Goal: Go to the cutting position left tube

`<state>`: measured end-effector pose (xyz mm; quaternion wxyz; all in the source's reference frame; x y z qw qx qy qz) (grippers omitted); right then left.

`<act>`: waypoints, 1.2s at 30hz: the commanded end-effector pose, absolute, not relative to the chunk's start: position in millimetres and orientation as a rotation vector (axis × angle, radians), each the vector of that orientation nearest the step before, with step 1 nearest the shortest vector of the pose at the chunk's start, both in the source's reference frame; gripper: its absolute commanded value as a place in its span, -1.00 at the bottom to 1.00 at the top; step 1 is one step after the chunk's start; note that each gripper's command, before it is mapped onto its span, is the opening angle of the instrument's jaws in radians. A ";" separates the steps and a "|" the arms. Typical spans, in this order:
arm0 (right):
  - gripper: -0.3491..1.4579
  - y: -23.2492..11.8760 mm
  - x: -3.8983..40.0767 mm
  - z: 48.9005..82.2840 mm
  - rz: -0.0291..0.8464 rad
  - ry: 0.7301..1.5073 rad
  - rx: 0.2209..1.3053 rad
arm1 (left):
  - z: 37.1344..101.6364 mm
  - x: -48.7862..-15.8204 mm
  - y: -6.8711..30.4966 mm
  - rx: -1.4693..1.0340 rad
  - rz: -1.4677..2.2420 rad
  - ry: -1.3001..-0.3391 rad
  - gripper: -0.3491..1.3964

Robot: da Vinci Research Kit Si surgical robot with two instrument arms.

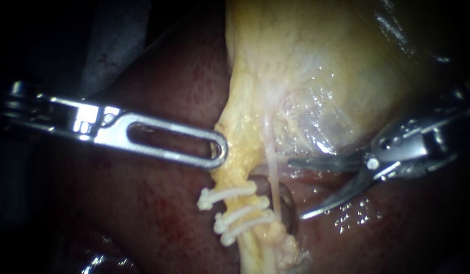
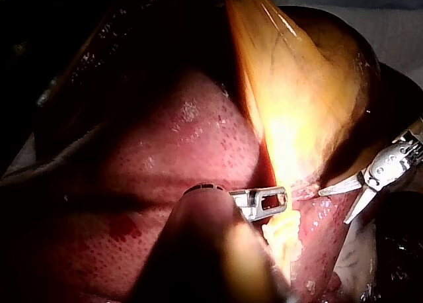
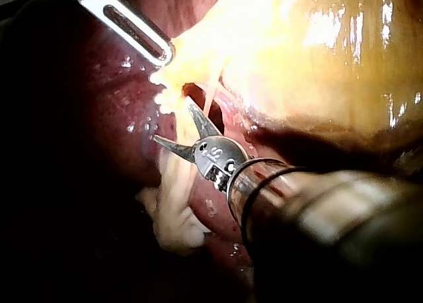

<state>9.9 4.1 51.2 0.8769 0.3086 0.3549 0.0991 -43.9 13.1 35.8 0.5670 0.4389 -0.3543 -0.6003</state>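
Dark red liver point(image 1: 158, 101) lies behind all, and our left instrument point(image 1: 219, 152), jaws closed on the yellow tissue point(image 1: 240, 134), holds the left tube point(image 1: 251, 251) with its white clips point(image 1: 229, 194) stretched, we judge, for our right instrument point(image 1: 296, 189), whose blades gape empty near it.

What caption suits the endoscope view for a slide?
Left instrument grips the yellow gallbladder edge; right instrument, blades open, faces the left tube bearing three white clips.
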 end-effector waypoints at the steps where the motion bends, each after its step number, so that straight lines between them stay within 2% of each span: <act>1: 0.61 4.3 10.3 51.3 0.201 0.734 0.646 | 35.9 -43.9 13.1 1.031 -1.411 -0.832 -1.00; 8: 0.59 4.6 12.3 51.9 0.164 0.688 0.676 | 35.9 -43.9 13.1 1.030 -1.412 -0.832 -1.00; 16: 0.55 3.2 12.4 52.9 0.150 0.639 0.707 | 35.8 -44.2 13.0 1.029 -1.413 -0.832 -1.00; 36: 0.51 1.6 13.0 54.9 0.147 0.615 0.733 | 35.5 -44.3 13.0 1.030 -1.415 -0.832 -1.00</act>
